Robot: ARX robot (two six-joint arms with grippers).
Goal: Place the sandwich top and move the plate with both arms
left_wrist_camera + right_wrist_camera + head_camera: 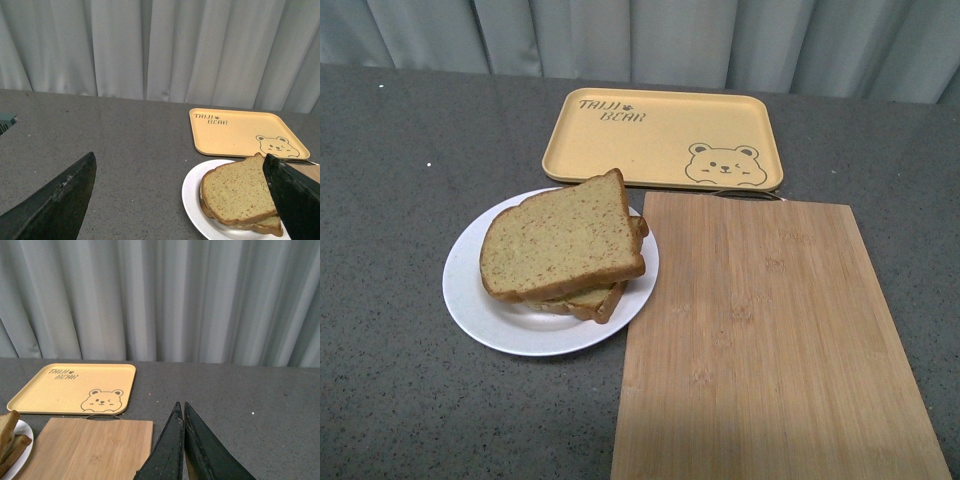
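Black left end effector (179,156) spread wide, right end effector (181,405) clenched empty, sandwich top (563,240) on plate (468,298).

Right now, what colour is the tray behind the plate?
The tray is yellow, with a bear drawing; front view shows it best.

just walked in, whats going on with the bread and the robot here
Nothing is being held right now. The sandwich top already lies on the stacked slices on the white plate, which sits beside the bamboo board, near the yellow tray. The left pincer is open, high above the table. The right pincer is shut and empty, also high above the table. Neither arm has hold of the plate yet.
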